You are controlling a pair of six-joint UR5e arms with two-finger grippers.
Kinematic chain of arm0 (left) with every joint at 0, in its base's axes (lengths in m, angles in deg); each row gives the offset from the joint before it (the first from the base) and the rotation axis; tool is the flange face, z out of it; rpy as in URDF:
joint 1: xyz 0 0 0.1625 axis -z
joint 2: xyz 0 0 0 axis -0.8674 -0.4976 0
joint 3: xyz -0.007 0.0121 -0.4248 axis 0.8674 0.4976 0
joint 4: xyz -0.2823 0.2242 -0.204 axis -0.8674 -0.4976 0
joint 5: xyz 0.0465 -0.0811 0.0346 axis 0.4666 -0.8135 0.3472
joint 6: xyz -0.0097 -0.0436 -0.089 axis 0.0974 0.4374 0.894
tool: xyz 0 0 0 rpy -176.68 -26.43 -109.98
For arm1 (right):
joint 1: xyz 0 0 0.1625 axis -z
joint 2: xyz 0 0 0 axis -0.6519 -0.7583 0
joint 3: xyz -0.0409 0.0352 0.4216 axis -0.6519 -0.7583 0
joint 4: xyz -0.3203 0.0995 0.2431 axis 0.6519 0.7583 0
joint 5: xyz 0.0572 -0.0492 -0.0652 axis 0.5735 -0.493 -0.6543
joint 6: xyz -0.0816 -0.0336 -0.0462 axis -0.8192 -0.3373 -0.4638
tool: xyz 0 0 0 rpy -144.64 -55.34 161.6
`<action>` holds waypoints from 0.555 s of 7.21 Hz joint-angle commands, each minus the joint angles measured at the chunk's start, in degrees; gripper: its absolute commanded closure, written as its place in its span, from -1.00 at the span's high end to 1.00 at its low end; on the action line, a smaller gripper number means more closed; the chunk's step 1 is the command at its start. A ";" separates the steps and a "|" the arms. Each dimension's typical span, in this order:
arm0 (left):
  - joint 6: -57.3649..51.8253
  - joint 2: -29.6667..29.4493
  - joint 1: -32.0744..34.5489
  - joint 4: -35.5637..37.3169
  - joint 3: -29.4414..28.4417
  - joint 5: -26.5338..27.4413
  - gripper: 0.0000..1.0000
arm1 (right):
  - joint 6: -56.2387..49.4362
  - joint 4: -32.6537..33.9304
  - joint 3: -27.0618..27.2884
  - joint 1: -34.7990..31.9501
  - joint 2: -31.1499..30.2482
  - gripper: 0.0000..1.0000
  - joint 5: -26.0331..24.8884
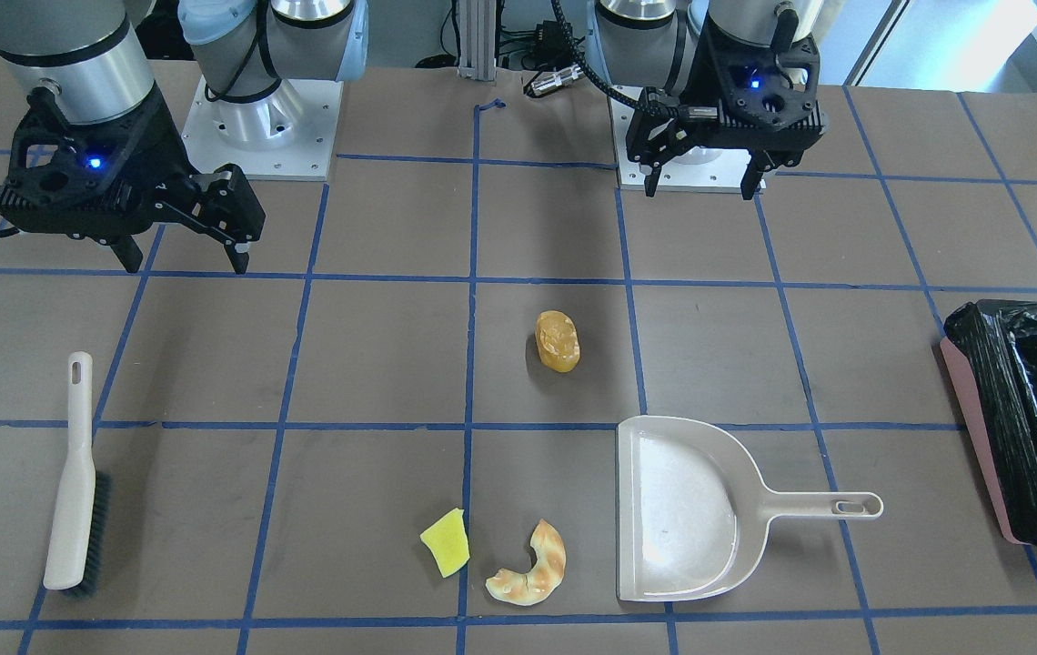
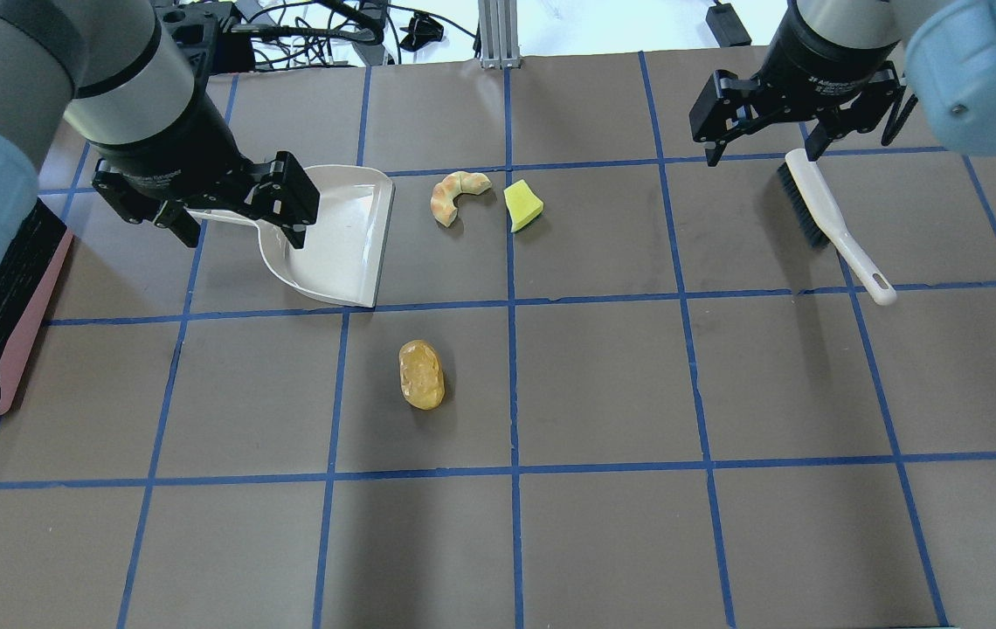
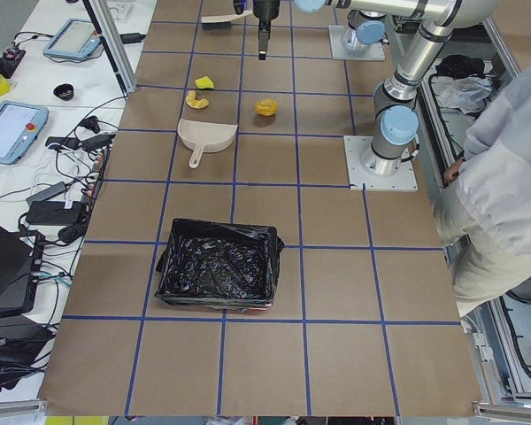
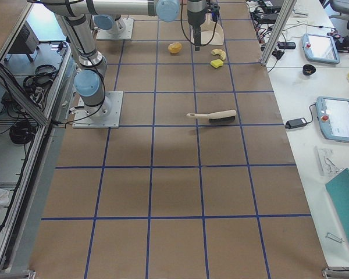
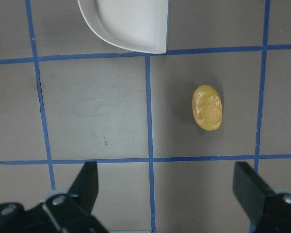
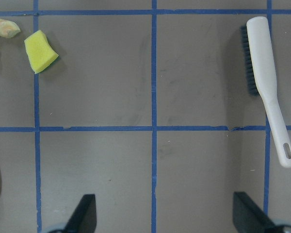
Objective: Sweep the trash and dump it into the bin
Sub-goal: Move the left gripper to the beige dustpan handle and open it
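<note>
The orange-yellow lump (image 1: 558,341) lies mid-table, also in the overhead view (image 2: 421,375) and the left wrist view (image 5: 207,108). The yellow-green sponge piece (image 1: 446,542) and the tan croissant piece (image 1: 532,566) lie side by side, apart from the lump, next to the dustpan's mouth. The pink bin (image 1: 973,418) with its black bag stands at the table's left end (image 2: 31,314). My left gripper (image 2: 243,234) hangs open and empty above bare table. My right gripper (image 2: 763,155) hangs open and empty above bare table.
A beige dustpan (image 1: 682,509) lies flat between trash and bin, handle toward the bin. A beige hand brush (image 2: 826,218) with dark bristles lies on the right side. Blue tape lines grid the brown table. An operator stands at the edge of the left side view.
</note>
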 commanded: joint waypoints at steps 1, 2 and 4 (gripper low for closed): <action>0.34 -0.48 -0.26 0.48 -0.43 -0.51 1.00 | 0.08 -0.03 -0.14 -0.09 -0.13 1.00 -0.12; 1.99 -0.40 -0.53 2.41 -0.35 -0.17 1.00 | 0.17 -0.03 -0.31 -0.09 -0.31 1.00 0.23; 4.91 -0.13 -0.44 1.55 0.27 0.19 1.00 | -0.26 -0.03 -0.31 -0.18 -0.22 1.00 0.50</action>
